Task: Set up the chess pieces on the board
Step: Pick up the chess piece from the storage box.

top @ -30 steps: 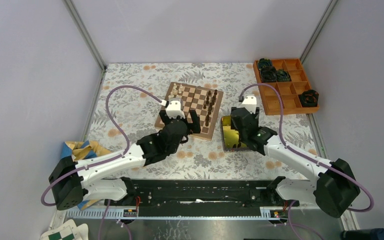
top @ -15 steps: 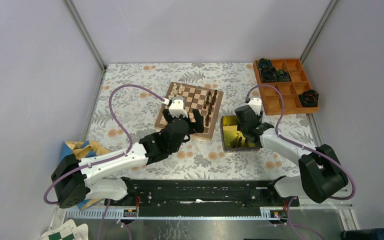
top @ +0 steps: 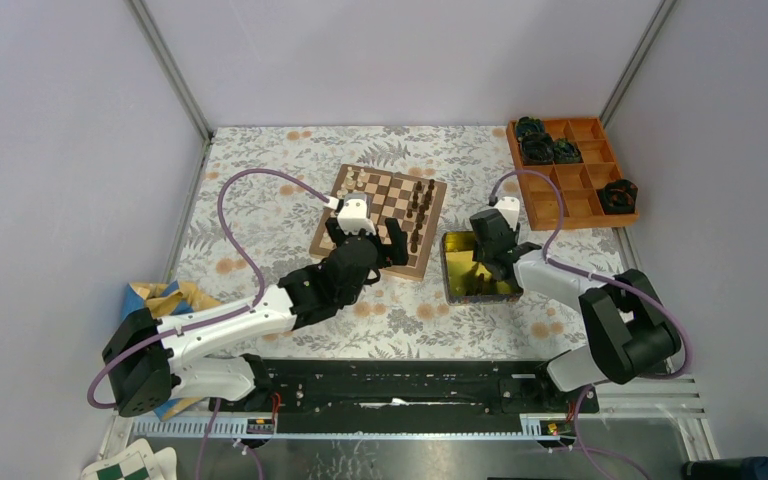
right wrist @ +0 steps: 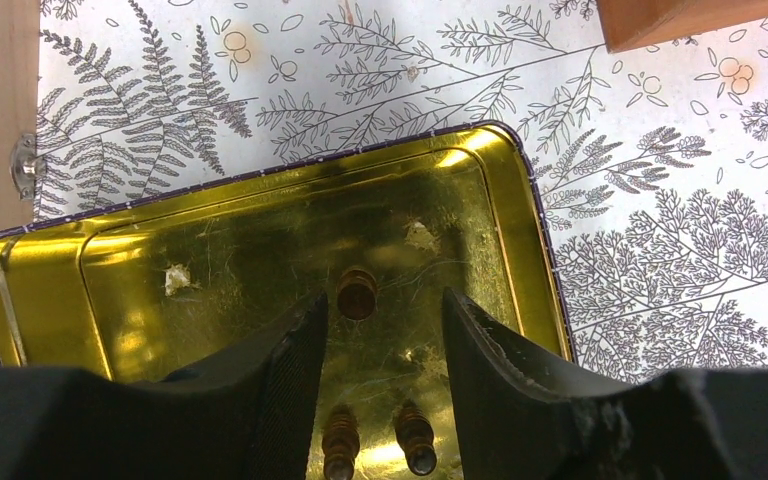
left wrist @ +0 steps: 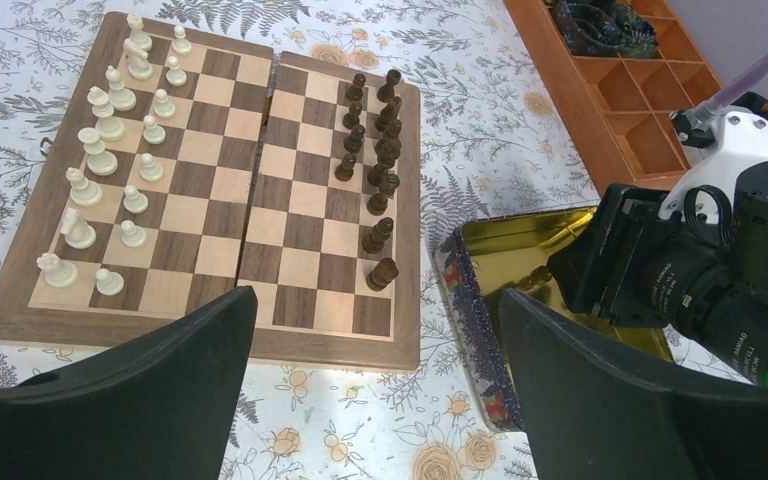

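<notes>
The board (top: 388, 195) lies at mid-table; it also shows in the left wrist view (left wrist: 260, 345). Cream chess pieces (left wrist: 110, 150) fill its left two files and dark pieces (left wrist: 380, 160) stand along its right side. My left gripper (top: 364, 236) hovers over the board's near edge, open and empty (left wrist: 375, 390). My right gripper (top: 483, 260) is low inside the yellow tin (right wrist: 240, 250), open (right wrist: 385, 320). One dark piece (right wrist: 357, 293) stands just beyond its fingertips. Two dark pieces (right wrist: 338, 440) lie between the fingers, untouched.
The tin (top: 457, 275) sits just right of the board. An orange compartment tray (top: 572, 185) with black gear-like lumps (top: 540, 145) stands at the back right. A blue-and-yellow cloth (top: 160, 300) lies front left, and a green-and-white checkered sheet (top: 125, 465) at the bottom left.
My right arm has folded in, its elbow swinging left, and its gripper has shifted a little back and right over the tin. My left gripper edged slightly right, then held still.
</notes>
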You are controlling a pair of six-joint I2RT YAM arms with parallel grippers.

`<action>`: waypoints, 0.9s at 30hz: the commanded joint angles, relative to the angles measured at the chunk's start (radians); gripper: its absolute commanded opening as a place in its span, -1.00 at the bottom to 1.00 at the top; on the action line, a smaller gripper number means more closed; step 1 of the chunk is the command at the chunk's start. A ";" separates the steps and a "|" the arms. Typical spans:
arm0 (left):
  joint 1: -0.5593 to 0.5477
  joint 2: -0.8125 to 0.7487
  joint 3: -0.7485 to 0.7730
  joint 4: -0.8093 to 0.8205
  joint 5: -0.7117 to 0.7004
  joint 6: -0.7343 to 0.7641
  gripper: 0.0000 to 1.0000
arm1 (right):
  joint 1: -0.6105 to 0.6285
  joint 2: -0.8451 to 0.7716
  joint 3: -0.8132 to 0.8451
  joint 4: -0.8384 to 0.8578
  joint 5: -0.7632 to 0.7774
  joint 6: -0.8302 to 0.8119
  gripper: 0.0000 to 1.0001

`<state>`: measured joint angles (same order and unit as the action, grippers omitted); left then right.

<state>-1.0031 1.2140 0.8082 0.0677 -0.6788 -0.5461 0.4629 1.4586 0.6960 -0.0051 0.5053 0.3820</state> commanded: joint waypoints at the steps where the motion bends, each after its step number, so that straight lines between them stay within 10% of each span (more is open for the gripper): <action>1: 0.011 -0.022 -0.003 0.049 -0.005 0.001 0.98 | -0.012 0.012 0.034 0.046 -0.018 0.007 0.02; 21: 0.024 -0.041 -0.009 0.041 0.005 -0.003 0.98 | -0.021 0.041 0.051 0.046 -0.045 0.005 -0.51; 27: 0.024 -0.048 -0.012 0.033 0.005 -0.010 0.98 | -0.020 0.008 0.046 0.036 -0.049 -0.011 -0.95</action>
<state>-0.9859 1.1885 0.8070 0.0677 -0.6689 -0.5468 0.4503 1.4948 0.7078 0.0139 0.4572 0.3786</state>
